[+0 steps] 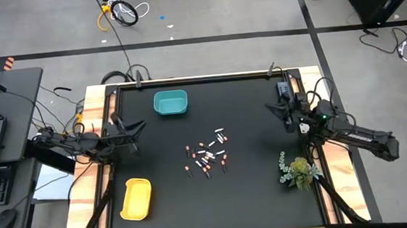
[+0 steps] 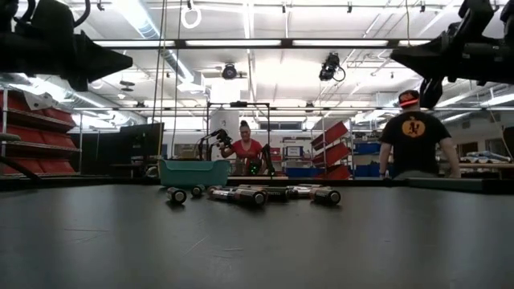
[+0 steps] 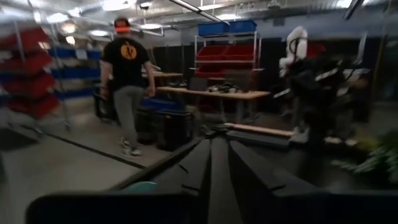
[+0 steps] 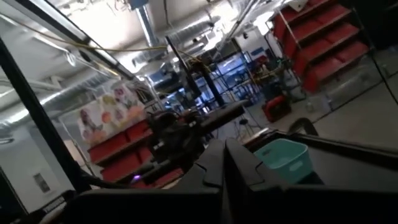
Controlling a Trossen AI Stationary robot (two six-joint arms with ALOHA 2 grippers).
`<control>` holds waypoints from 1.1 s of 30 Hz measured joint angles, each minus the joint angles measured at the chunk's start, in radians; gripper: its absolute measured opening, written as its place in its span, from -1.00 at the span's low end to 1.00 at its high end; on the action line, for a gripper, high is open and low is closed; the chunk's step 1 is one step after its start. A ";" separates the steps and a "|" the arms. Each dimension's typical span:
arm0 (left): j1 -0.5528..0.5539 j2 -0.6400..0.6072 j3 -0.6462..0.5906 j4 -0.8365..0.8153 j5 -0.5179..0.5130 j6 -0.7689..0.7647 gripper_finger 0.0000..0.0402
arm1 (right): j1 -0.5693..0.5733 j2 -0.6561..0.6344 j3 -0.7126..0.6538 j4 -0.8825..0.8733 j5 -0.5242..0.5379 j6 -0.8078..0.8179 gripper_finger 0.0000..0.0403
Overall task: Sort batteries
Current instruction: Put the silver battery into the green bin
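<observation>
Over the table's left edge we hold our left gripper (image 1: 133,127) raised and level, its fingers drawn nearly together with only a narrow slit showing in the left wrist view, clasping nothing; at the opposite edge our right gripper (image 1: 272,108) waits with fingers pressed together, likewise empty, so we judge that neither arm has yet gone for a pick. Between them, well apart from both, the batteries (image 1: 208,155) lie scattered loose near the middle of the black table (image 1: 261,204), whitish ones mixed among red and dark ones (too small for us to tell how each lies); they sit unsorted, presumably so that each kind can be carried to its own bin. Toward the far side stands the teal bin (image 1: 170,103), and near the left front corner the yellow bin (image 1: 136,199); both look empty from above. A small green plant (image 1: 297,170) rests near the right edge. Beyond the table the low view shows a workshop with red shelving, a person in a dark shirt (image 2: 414,138) standing with back turned, and another person farther off.
</observation>
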 joint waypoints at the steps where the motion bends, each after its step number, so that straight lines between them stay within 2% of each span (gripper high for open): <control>1: 0.000 0.000 0.000 0.002 -0.007 0.023 -0.55 | 0.003 0.025 0.010 0.001 0.002 0.000 -0.99; 5: 0.000 0.000 0.000 0.003 -0.021 0.051 -0.43 | 0.035 0.145 0.077 0.018 0.024 -0.045 -0.99; 8: 0.000 0.000 0.000 0.022 -0.076 -0.030 -0.40 | 0.086 0.254 0.120 0.038 0.046 -0.102 -0.99; 14: 0.000 0.000 0.000 0.015 -0.081 -0.156 -0.41 | 0.241 0.512 0.193 0.073 0.199 -0.216 -0.99; 20: 0.000 0.000 0.000 0.057 -0.055 -0.209 -0.44 | 0.436 0.780 0.320 0.014 0.361 -0.308 -0.99; 22: 0.000 0.000 0.000 0.084 -0.030 -0.220 -0.45 | 0.493 0.854 0.368 -0.031 0.417 -0.342 -0.99; 28: 0.000 0.000 0.000 0.137 0.179 -0.275 -0.45 | 0.613 1.046 0.509 -0.185 0.528 -0.488 -0.92; 33: 0.000 0.018 0.000 0.134 0.199 -0.328 -0.45 | 0.645 1.163 0.574 -0.210 0.531 -0.619 -0.80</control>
